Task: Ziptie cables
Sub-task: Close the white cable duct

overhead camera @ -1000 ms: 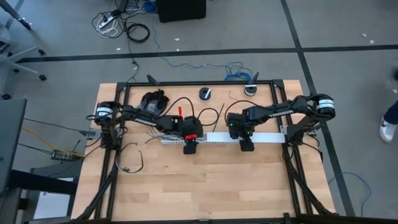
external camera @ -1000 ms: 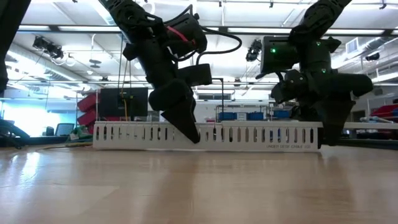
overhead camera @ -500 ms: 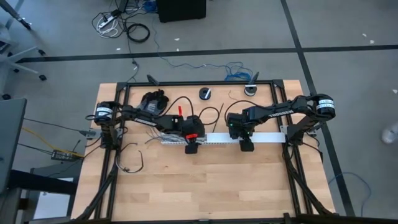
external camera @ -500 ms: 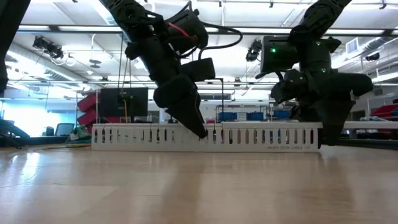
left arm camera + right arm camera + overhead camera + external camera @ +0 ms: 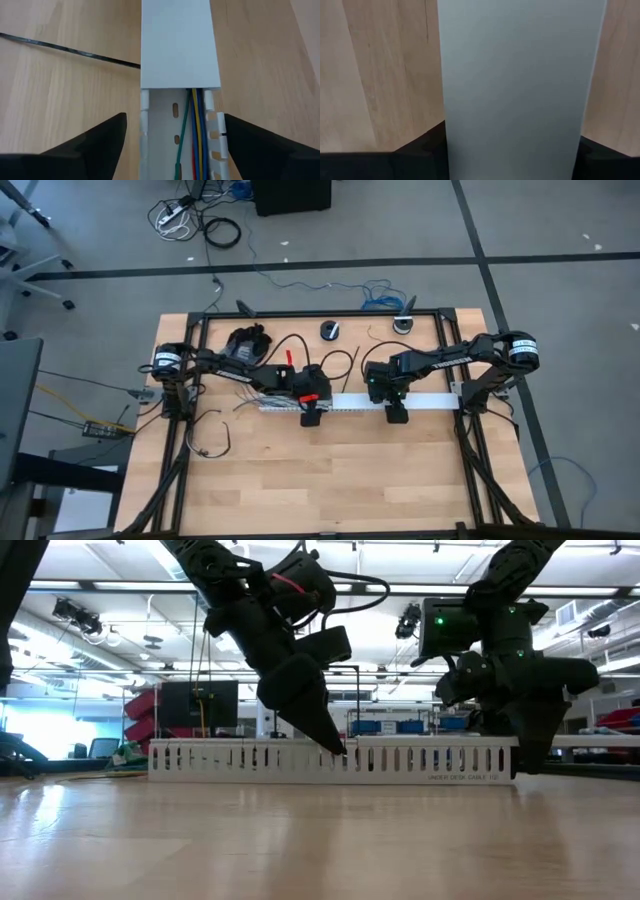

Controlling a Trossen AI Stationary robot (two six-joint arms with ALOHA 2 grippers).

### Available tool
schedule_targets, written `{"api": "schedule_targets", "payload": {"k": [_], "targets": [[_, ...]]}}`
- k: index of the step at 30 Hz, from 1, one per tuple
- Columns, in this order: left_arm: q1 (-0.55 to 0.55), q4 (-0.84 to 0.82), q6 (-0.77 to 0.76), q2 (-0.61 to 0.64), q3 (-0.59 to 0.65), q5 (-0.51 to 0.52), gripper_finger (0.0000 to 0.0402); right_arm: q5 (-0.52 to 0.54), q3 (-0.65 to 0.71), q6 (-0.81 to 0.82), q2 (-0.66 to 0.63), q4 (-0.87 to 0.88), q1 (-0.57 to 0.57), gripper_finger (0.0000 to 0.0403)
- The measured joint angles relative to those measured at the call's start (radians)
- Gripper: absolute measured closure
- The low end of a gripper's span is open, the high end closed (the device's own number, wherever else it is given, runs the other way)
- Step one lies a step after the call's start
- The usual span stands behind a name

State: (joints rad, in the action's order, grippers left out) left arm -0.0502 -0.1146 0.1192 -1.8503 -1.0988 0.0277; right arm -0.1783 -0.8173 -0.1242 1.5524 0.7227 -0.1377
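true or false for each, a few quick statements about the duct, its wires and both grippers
1. The left gripper is open, one finger either side of the duct. True.
2. The duct's cover runs its whole length. False: one stretch is uncovered, showing coloured wires inside.
3. The right gripper straddles the covered part of the duct. True.
4. The duct stands on end. False: it lies flat on the table.
5. The wires in the duct are all black. False: green, yellow, blue and red show.
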Motion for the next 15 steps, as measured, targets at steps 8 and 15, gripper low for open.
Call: {"api": "schedule_targets", "payload": {"k": [8,15], "targets": [[0.0,0.0,-0.004,0.0,0.001,0.0,0.0105,0.002,0.0,0.003,0.0,0.0,0.0,0.0185],[0.0,0.002,-0.006,-0.001,0.002,0.004,0.0126,0.002,0.0,0.002,0.0,-0.001,0.0,0.0183]]}}
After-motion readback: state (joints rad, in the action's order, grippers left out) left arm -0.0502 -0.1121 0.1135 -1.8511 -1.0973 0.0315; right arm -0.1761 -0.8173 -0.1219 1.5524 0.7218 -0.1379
